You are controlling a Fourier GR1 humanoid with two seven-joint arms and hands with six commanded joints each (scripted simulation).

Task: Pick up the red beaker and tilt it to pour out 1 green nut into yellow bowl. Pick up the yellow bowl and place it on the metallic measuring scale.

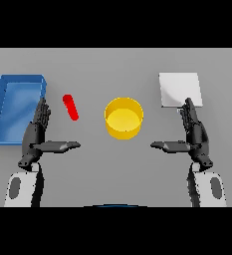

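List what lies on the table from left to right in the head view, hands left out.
blue tray → red beaker → yellow bowl → metallic measuring scale

Dark hands (38, 130), seemingly white-grey forearms (23, 188)

Matt grey tabletop (112, 69). Smooth yellow bowl (123, 117), red beaker (70, 107) and blue tray (16, 107), plastic-looking, slight sheen. Pale metallic measuring scale (180, 89), smooth; dark matt hands, left (36, 133) and right (194, 133).
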